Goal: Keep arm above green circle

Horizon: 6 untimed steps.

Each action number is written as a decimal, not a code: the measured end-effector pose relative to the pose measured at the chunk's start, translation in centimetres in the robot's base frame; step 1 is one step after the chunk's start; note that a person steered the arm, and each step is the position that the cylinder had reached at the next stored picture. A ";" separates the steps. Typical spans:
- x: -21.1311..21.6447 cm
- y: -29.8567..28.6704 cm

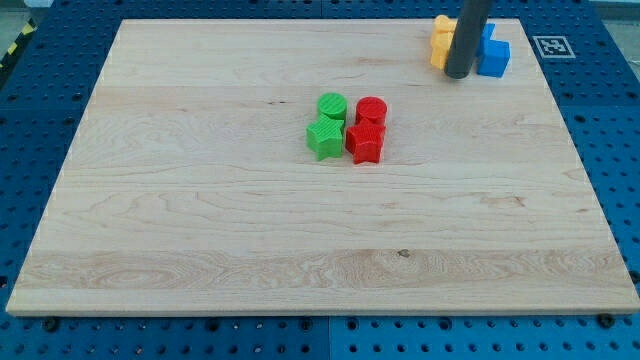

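The green circle block (332,105) sits near the middle of the wooden board (200,220). A green star block (324,137) touches it from below. A red circle block (371,110) is just to its right, with a red star block (365,144) under that. My tip (459,75) is at the view's top right, far up and right of the green circle. It stands between yellow blocks (440,45) on its left and blue blocks (493,55) on its right, and the rod hides part of them.
A black-and-white marker tag (552,46) lies off the board's top right corner. Blue perforated table (30,150) surrounds the board on all sides.
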<state>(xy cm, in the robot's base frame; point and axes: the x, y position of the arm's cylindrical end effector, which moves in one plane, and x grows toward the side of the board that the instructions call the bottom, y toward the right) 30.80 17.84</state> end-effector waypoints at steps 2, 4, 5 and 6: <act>0.0 -0.7; -0.5 -8.5; -0.5 -15.0; -0.5 -17.4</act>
